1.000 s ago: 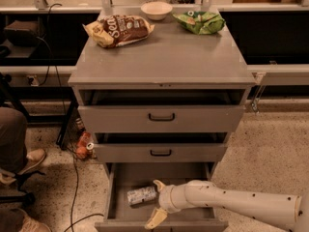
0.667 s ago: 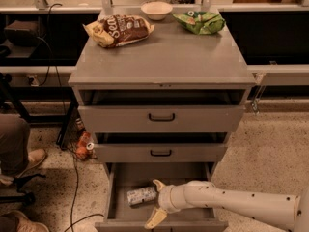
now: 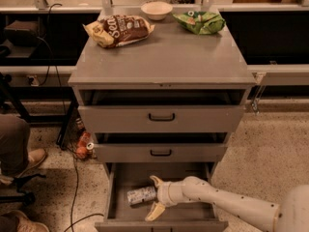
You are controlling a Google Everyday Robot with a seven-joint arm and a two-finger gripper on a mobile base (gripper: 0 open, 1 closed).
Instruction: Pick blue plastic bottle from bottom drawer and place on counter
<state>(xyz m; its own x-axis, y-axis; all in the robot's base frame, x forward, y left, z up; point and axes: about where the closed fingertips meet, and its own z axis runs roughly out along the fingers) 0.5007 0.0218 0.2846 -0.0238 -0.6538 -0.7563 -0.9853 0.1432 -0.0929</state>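
Now my gripper sits inside the bottom drawer, jaws spread wide either side of the blue plastic bottle, which lies flat on the drawer floor, so closing should pinch its width.

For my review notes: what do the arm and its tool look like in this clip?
The arm is smooth, rounded and off-white, widening to a bulky pale shell at lower right. No cables show. The tool, down in the bottom drawer, has two curved, cream-yellow fingers on a whitish wrist.
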